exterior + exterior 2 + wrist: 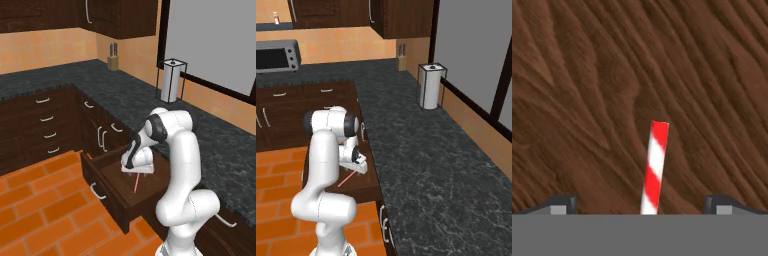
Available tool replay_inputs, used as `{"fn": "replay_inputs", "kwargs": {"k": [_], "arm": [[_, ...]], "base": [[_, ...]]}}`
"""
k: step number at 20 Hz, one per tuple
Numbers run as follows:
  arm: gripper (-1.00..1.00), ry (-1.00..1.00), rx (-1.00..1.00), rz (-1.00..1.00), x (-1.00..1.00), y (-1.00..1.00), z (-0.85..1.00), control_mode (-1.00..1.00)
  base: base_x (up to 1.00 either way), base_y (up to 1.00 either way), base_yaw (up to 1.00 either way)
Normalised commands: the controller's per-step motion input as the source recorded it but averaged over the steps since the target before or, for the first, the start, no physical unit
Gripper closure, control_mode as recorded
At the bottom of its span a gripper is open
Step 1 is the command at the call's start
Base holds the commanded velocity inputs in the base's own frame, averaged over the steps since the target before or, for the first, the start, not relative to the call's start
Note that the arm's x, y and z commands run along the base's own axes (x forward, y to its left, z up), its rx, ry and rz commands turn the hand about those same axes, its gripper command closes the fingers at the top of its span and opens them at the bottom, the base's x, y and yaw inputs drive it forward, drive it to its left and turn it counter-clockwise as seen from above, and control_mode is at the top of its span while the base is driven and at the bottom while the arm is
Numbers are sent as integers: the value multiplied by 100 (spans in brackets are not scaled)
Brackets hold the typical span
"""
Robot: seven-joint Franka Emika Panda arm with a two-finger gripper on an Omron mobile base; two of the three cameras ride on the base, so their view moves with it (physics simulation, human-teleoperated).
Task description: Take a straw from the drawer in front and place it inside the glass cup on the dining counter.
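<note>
The drawer (102, 192) stands pulled out below the black worktop, its reddish-brown floor (587, 100) showing in the hand view. A red-and-white striped straw (654, 167) lies flat on that floor, also seen as a thin red line (136, 183) (346, 180) from both base cameras. My gripper (641, 205) reaches down into the drawer, open, just above the straw. Its fingertips (559, 205) stand far apart on either side of the straw's near end, touching nothing. The hand (137, 167) (353, 167) does not cover the straw's other end. The glass cup and the dining counter are out of view.
The black speckled worktop (421, 165) runs above the drawer, carrying a white roll in a wire frame (171, 80) and a knife block (113, 57). A toaster oven (276, 56) sits far left. Dark cabinet fronts (45, 127) and orange floor tiles (45, 210) lie left of the drawer.
</note>
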Motion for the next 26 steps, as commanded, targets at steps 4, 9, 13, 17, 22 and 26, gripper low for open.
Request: {"fn": "replay_inputs", "kwargs": {"k": [4, 9, 13, 17, 22, 26], "arm": [[100, 0, 0, -2, -32, 0, -51, -100], [100, 0, 0, -1, -22, 1, -44, -100], [100, 0, 0, 0, -16, 13, -16, -100], [100, 0, 0, 0, -16, 17, 0, -100], [100, 0, 0, 0, -4, 22, 1, -100], [100, -10, 0, 0, -26, 17, 86, -100]], "base": [[0, 0, 0], [0, 0, 0], [0, 0, 0], [0, 0, 0], [0, 0, 0], [0, 0, 0]]}}
